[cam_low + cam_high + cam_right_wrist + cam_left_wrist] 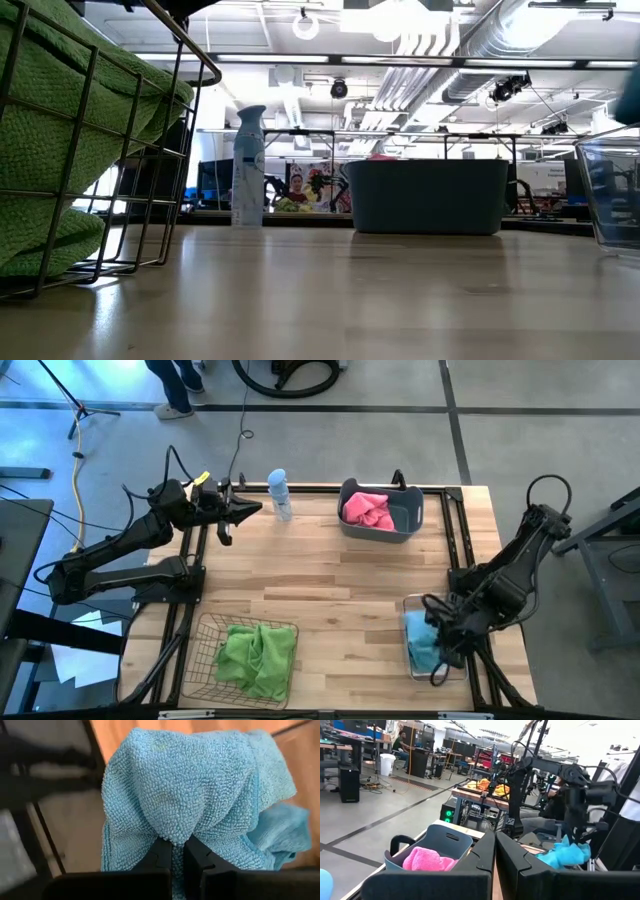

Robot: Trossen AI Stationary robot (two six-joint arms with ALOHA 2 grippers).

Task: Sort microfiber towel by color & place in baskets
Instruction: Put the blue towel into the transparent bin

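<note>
While we are sweeping the table from its left side to its right, we are first passing the left gripper (250, 509), which is waiting near the far-left corner with its fingers pressed together on nothing, beside the spray bottle (281, 495). Nearer the front on that side, the wire-mesh basket (200, 628) is holding the green towel (255, 656). Moving toward the middle of the far edge, we are finding the blue-grey tub (412, 517) with the pink towel (366, 510) lying inside it.

At the front right, the right gripper (177, 845) is pinching a fold of the blue towel (195, 790) between its closed fingers, and the cloth is draping down around the fingertips. From above, that gripper is hanging directly over the clear bin (409, 604), so the towel is sitting over or partly inside the bin; we cannot tell whether it is already resting on the bottom.

We are judging that the relation that matters is vertical: the bin is lying straight below the claw, with its long side running front to back, and the right arm is much the nearer one. Releasing the towel there would seem to finish the sorting.
</note>
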